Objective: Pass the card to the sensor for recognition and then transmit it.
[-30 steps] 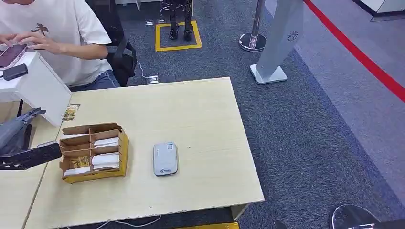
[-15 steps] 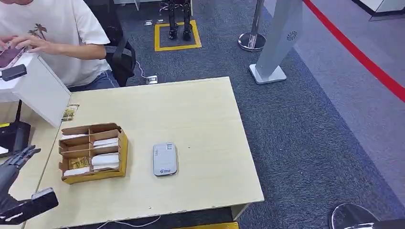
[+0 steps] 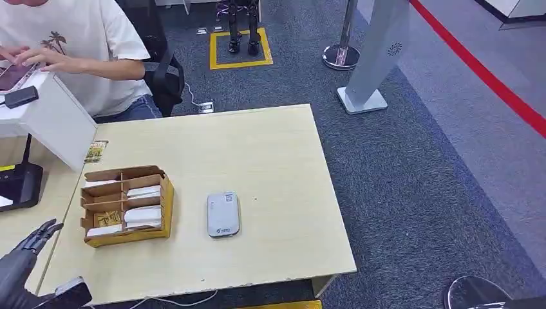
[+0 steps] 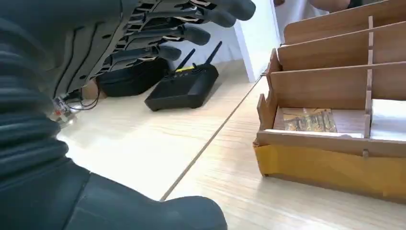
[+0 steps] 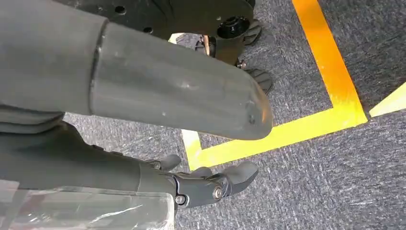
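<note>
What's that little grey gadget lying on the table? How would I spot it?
Start at the pale wooden table and find the cardboard card box with dividers near its left side. Just to the right of the box, apart from it, lies the sensor. It is a flat grey rectangle with rounded corners, the only grey device on that table.

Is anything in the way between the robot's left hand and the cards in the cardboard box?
Nothing visible blocks it. The left hand hovers open at the table's left edge, beside the cardboard box. The box is open on top, so the cards lie uncovered behind its low front wall, as the left wrist view shows.
</note>
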You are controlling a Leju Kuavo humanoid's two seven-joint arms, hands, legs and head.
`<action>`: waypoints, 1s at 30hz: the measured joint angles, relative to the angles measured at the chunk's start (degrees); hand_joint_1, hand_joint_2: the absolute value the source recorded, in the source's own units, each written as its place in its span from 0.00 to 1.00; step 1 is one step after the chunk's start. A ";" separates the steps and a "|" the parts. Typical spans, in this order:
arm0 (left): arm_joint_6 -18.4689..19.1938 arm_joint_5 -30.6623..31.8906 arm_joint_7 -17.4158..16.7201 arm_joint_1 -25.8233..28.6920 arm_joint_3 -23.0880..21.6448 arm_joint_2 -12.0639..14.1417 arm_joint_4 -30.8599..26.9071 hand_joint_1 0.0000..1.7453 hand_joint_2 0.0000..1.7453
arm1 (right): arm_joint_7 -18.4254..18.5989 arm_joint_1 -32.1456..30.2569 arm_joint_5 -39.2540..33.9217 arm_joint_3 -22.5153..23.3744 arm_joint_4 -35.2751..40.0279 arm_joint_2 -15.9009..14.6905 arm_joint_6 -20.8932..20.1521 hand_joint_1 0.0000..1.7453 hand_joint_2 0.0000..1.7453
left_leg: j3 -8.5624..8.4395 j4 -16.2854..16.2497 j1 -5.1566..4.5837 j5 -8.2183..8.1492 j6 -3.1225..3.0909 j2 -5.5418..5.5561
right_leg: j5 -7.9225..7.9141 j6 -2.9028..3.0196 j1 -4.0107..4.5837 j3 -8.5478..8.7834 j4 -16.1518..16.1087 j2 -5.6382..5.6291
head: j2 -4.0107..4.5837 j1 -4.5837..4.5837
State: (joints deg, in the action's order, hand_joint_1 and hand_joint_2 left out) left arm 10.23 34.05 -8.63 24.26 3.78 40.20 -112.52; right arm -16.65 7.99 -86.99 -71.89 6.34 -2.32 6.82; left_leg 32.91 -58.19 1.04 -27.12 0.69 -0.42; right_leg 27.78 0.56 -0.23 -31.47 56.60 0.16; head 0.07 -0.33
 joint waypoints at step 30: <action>7.69 2.88 2.40 -26.74 -12.48 -3.87 19.04 0.00 1.00 | 2.56 1.97 0.04 -2.23 0.15 0.02 0.11 0.00 0.00 | -0.01 -0.01 0.00 0.07 0.02 0.07 | -0.06 0.03 0.00 -0.01 0.01 0.08 | 0.00 0.00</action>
State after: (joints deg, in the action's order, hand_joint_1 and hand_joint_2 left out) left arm 17.92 36.94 -6.23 -2.48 -8.70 36.33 -93.48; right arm -14.10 9.96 -86.95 -74.12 6.49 -2.30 6.93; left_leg 32.90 -58.21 1.04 -27.06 0.71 -0.35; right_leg 27.72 0.59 -0.23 -31.49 56.61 0.24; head 0.07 -0.33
